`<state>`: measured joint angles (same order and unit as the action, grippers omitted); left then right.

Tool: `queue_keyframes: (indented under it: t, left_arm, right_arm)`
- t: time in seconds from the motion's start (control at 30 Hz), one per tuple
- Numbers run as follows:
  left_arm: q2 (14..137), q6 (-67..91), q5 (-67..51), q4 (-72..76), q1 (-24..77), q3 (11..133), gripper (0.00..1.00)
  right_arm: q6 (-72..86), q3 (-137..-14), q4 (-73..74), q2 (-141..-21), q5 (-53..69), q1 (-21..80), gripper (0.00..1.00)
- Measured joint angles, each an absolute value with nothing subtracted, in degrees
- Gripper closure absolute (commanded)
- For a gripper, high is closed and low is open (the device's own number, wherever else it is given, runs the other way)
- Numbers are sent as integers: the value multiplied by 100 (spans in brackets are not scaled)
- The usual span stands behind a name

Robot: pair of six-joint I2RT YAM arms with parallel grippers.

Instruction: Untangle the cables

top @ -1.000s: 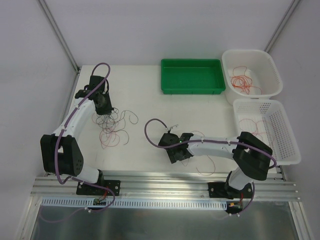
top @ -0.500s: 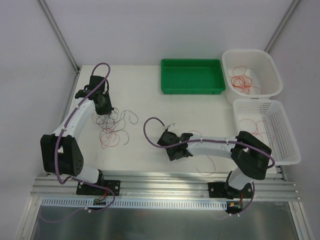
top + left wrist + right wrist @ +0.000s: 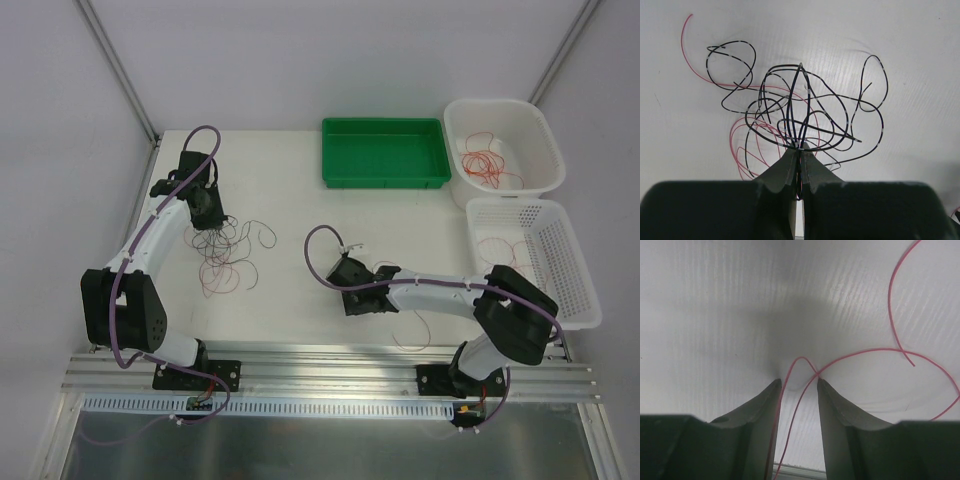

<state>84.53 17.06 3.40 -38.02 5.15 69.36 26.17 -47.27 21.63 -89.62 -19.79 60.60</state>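
A tangle of thin black and red cables [image 3: 228, 255] lies on the white table at the left. My left gripper [image 3: 207, 222] stands at its far edge. In the left wrist view that gripper [image 3: 800, 147] is shut on several black cables [image 3: 805, 110], which fan out in loops over the red cables [image 3: 747, 145]. My right gripper [image 3: 360, 303] is low over the table near the front middle. Its jaws [image 3: 799, 381] stand apart, with the crossed loop of a single red cable [image 3: 850, 356] running between the fingers [image 3: 765, 405].
A green tray [image 3: 385, 180] sits at the back middle. Two white baskets stand at the right, the far one [image 3: 545, 130] and the near one [image 3: 580, 290], each with red cables inside. A loose red cable [image 3: 412, 338] lies by the right arm.
My right gripper has shifted a little to the right and its jaws have narrowed around the red cable loop. The left arm and the tangle have not moved.
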Motion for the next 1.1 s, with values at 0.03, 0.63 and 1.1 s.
queue_keyframes:
  t: [0.03,0.63,1.1]
  left_arm:
    - [8453,1706,340,-3802,515,6936,100]
    - [8453,1706,340,-3802,515,6936,100]
    - [8453,1706,294,-3802,515,6936,100]
  right_arm:
    - [2635,-4689,2141,-8930,-1968,6029,63]
    - [2655,-4403,2198,-8549,-1975,5660,99]
    - [1350,-6606,5061,-6309,-3651,4445,99]
